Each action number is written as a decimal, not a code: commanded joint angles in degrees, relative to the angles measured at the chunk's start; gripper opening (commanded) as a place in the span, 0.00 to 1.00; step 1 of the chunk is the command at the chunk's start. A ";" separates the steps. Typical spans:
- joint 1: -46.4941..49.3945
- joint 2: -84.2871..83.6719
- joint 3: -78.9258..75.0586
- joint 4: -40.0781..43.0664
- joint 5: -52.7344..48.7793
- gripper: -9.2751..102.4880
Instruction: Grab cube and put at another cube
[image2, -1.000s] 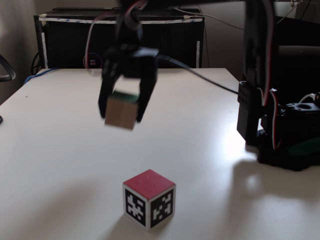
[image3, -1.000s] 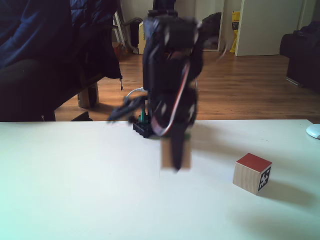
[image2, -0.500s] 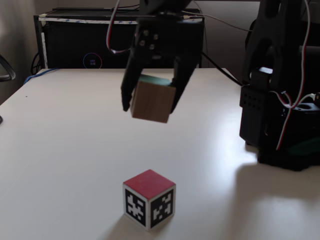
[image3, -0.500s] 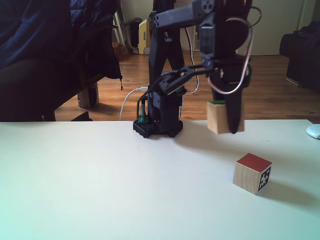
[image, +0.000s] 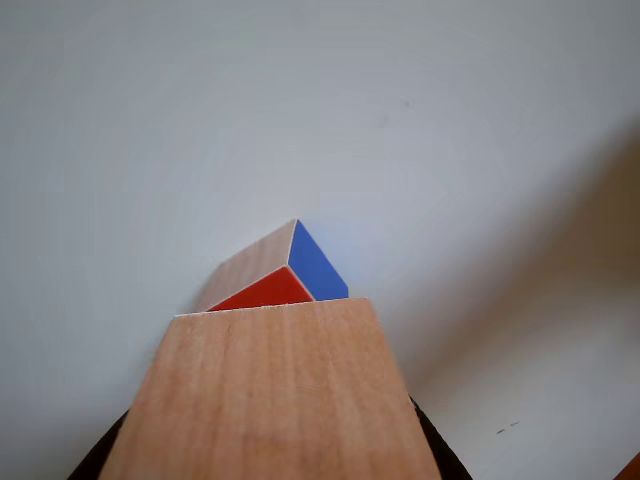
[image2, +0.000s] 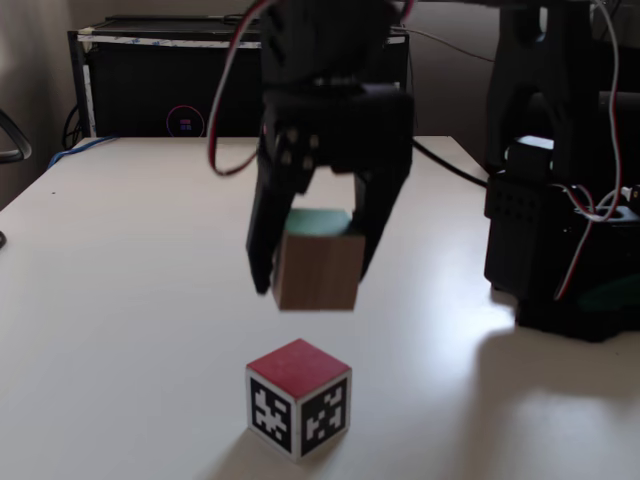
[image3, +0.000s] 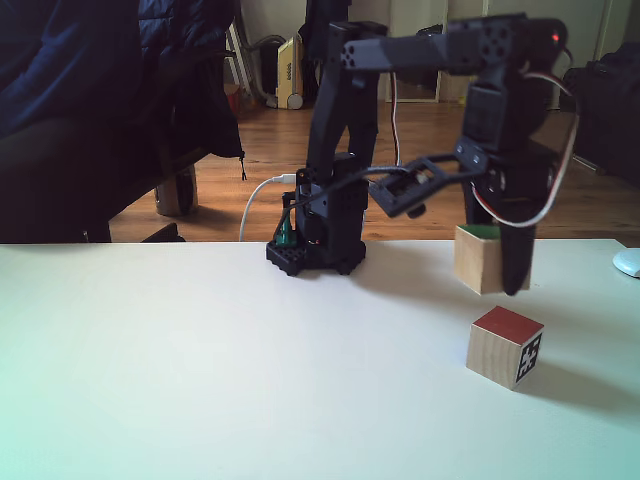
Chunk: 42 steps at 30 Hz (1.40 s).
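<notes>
In the other view, the cube (image: 275, 395) is seen large at the bottom, a plain wooden face turned to the camera. Just beyond its upper edge, another cube (image: 285, 272) is seen on the white table (image: 150, 120), its red and blue faces showing.

In a fixed view, the cube (image2: 318, 258) is held clamped between the two fingers of the gripper (image2: 318, 268), green face up, clear of the table (image2: 120, 300). It is hung above and slightly behind another cube (image2: 298, 397), whose red face is on top and whose sides carry black-and-white markers.

In a fixed view from the side, the cube (image3: 480, 259) is gripped in the closed gripper (image3: 497, 270), above and slightly left of another cube (image3: 505, 346), apart from it. The arm's base (image3: 315, 250) is seen well to the left of that cube.
</notes>
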<state>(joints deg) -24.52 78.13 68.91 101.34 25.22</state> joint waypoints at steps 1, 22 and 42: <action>-0.44 -1.67 -4.04 0.35 0.53 0.28; -3.96 -8.09 -8.44 0.35 2.37 0.28; -2.90 -15.47 -14.06 1.58 3.43 0.31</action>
<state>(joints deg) -27.77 62.31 57.57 102.48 28.39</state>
